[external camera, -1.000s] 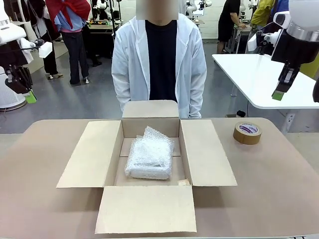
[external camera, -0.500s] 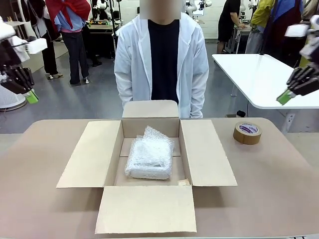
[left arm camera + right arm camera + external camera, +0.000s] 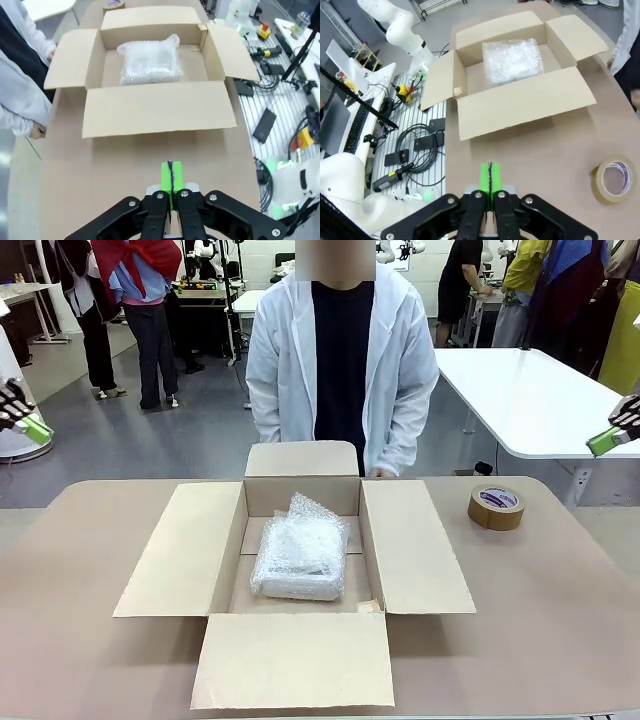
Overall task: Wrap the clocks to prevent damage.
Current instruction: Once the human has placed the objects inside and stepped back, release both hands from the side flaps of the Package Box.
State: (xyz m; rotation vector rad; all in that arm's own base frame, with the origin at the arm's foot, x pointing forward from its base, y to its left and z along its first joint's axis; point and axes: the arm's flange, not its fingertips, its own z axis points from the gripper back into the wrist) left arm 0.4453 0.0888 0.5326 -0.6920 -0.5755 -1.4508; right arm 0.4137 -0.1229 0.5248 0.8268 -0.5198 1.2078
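Observation:
The clocks show as one lumpy bundle of translucent white bubble wrap (image 3: 301,558) lying inside the open brown carton (image 3: 410,550) at the middle of the table. The bundle (image 3: 150,62) and the carton (image 3: 155,107) lie ahead in the left wrist view, and again, bundle (image 3: 513,59) in carton (image 3: 525,102), in the right wrist view. My left gripper (image 3: 30,427) hangs high at the far left edge, shut with nothing in it; its green pads (image 3: 170,177) press together. At the far right edge my right gripper (image 3: 606,441) is shut and holds nothing, pads (image 3: 490,177) together.
A brown tape roll (image 3: 496,507) lies on the table right of the carton, also the tape roll (image 3: 613,180). A person in a white coat (image 3: 342,360) stands at the far edge behind the carton. A white table (image 3: 520,390) stands at back right. Cables and devices (image 3: 272,120) lie beyond the table's side.
Both arms have drawn outward and away, the left to the left edge, the right to the right edge. The person has shifted slightly right. Carton and bundle have stayed still.

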